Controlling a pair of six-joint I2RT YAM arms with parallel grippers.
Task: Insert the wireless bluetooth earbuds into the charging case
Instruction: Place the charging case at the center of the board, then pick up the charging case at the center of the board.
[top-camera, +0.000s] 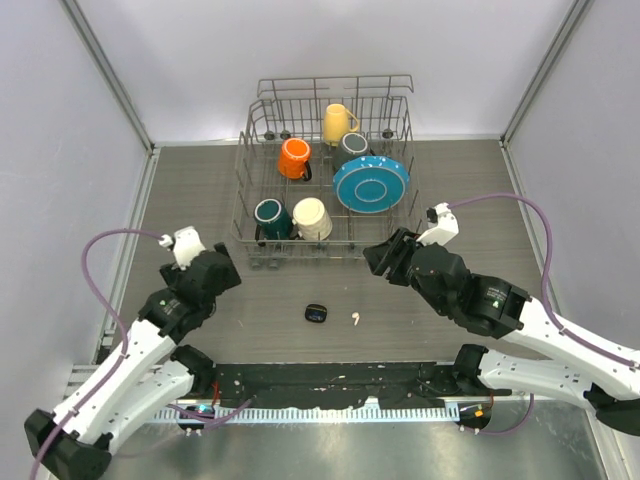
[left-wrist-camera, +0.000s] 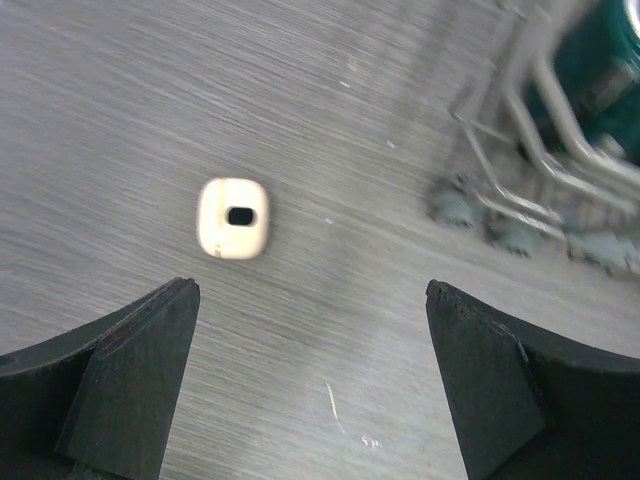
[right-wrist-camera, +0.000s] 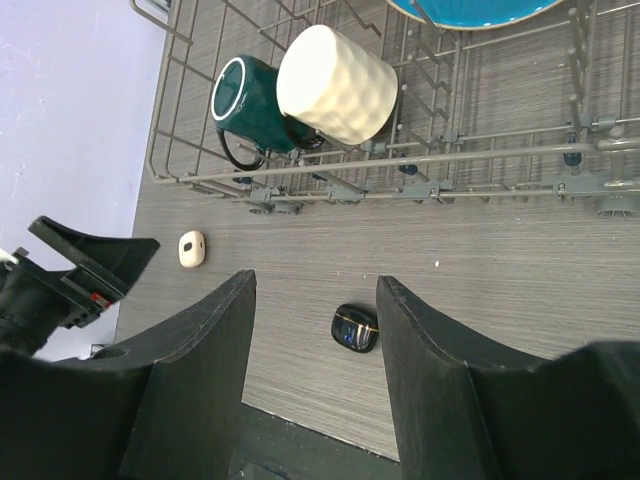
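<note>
The white stemmed earbud (top-camera: 354, 319) lies on the grey wood-grain table (top-camera: 200, 190) near the right gripper (right-wrist-camera: 315, 283), whose fingers are parted and empty. Just beyond sits a glossy black charging case (top-camera: 317, 314). The left gripper (left-wrist-camera: 310, 290), spread wide, hangs near a blurred, seemingly white rounded case (left-wrist-camera: 233, 217).

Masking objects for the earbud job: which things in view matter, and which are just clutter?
Job:
- black case
- white earbud
- white case, going by its looks

Lying about:
- rack
- orange mug
- yellow mug
- dark mug
- teal mug
- cream mug
- blue plate
</note>
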